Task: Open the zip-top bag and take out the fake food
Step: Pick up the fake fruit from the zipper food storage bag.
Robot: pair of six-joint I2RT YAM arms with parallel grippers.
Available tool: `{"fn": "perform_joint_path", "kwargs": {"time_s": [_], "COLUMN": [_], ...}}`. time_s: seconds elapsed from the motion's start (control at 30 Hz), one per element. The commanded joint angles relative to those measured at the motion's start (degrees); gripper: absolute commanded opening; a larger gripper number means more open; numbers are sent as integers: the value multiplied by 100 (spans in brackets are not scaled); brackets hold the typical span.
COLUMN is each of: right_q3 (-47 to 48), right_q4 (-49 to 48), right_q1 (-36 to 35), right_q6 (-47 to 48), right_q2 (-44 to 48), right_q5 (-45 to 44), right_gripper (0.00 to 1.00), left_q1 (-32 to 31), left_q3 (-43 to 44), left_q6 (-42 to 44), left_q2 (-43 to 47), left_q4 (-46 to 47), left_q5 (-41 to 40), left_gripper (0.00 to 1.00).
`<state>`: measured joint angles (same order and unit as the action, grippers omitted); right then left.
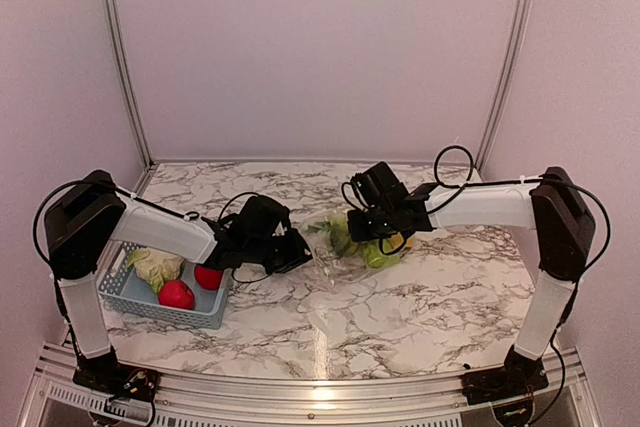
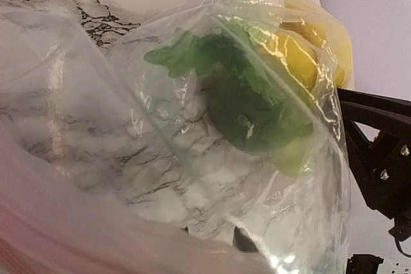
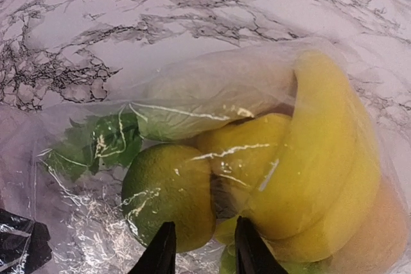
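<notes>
Left claw (image 1: 294, 252): jaws hidden; right claw (image 3: 205, 224): narrowly apart at the bag (image 3: 192, 88), grip unclear. Pull it open sideways, gently

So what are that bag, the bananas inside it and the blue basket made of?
The zip-top bag looks like thin clear plastic film: glossy, creased, contents showing through. The bananas seem moulded plastic or foam, judging by their uniform, smooth yellow; which one is unclear. The basket appears rigid light-blue plastic, with a lattice wall.
</notes>
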<state>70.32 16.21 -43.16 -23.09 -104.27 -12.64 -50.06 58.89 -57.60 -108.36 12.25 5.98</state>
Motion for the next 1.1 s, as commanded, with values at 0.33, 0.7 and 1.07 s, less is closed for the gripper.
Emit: {"fn": "perform_joint_path", "kwargs": {"time_s": [0.33,0.7,1.07], "right_q3": [535,739,630], "right_q4": [-126,14,240], "right_q1": [45,57,59], "right_q6": [521,461,431], "right_q2": [-104,-682,-775], "right_q5": [-531,-368,-90], "right_gripper": [33,28,26], "left_q1": [14,106,192], "left_q3": [627,702,691], "left_q6": [156,294,412], "left_q2": [-395,-491,-530], "left_q4": [-170,-136,-87], "left_q5": [92,266,233], "left_gripper": [29,29,40]}}
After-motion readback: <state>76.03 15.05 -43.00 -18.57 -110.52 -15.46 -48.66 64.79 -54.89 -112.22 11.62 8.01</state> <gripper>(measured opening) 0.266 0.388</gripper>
